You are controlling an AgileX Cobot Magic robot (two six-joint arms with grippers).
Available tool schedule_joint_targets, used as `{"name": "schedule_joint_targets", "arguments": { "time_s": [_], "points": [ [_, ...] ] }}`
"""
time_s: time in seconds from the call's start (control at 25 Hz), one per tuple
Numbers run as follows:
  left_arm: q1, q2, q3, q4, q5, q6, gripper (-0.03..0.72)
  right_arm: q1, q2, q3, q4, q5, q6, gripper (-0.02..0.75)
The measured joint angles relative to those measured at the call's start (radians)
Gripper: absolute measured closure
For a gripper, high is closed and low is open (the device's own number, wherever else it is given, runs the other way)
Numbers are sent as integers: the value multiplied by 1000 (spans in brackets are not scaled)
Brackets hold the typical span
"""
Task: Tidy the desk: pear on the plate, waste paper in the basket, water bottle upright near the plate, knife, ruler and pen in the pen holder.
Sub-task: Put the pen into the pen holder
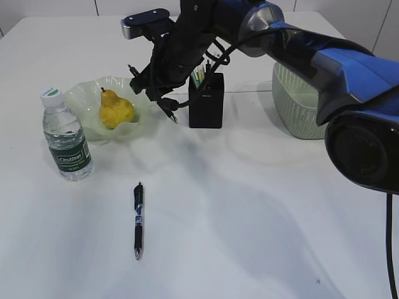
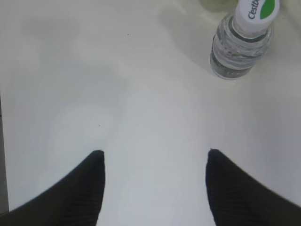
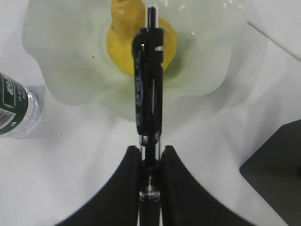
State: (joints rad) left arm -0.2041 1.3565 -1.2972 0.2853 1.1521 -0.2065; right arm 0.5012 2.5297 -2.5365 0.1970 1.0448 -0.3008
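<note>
My right gripper (image 1: 157, 93) (image 3: 150, 148) is shut on a black pen (image 3: 149, 94) and holds it in the air over the near edge of the pale green plate (image 1: 81, 99) (image 3: 61, 56), left of the black pen holder (image 1: 206, 99) (image 3: 277, 160). A yellow pear (image 1: 115, 111) (image 3: 120, 52) lies on the plate. The water bottle (image 1: 67, 140) (image 2: 240, 42) stands upright just left of the plate. A second black pen (image 1: 138, 218) lies on the table in front. My left gripper (image 2: 153, 153) is open and empty above bare table near the bottle; it is not seen in the exterior view.
A pale green basket (image 1: 296, 103) stands at the right behind my right arm; its inside is hidden. Green and yellow items (image 1: 198, 76) stick out of the pen holder. The white table reaches to a back wall.
</note>
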Motion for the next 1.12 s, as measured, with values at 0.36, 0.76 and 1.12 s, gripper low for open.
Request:
{"name": "schedule_joint_targets", "arguments": {
  "time_s": [0.36,0.76,1.12],
  "points": [
    [0,0,0,4,-53,0,214,-17,1,68,19,0,-26,655],
    [0,2,0,8,-74,0,215,-17,2,93,38,43,-29,655],
    [0,15,0,8,-80,0,215,-19,-90,97,0,86,9,655]
  ]
}}
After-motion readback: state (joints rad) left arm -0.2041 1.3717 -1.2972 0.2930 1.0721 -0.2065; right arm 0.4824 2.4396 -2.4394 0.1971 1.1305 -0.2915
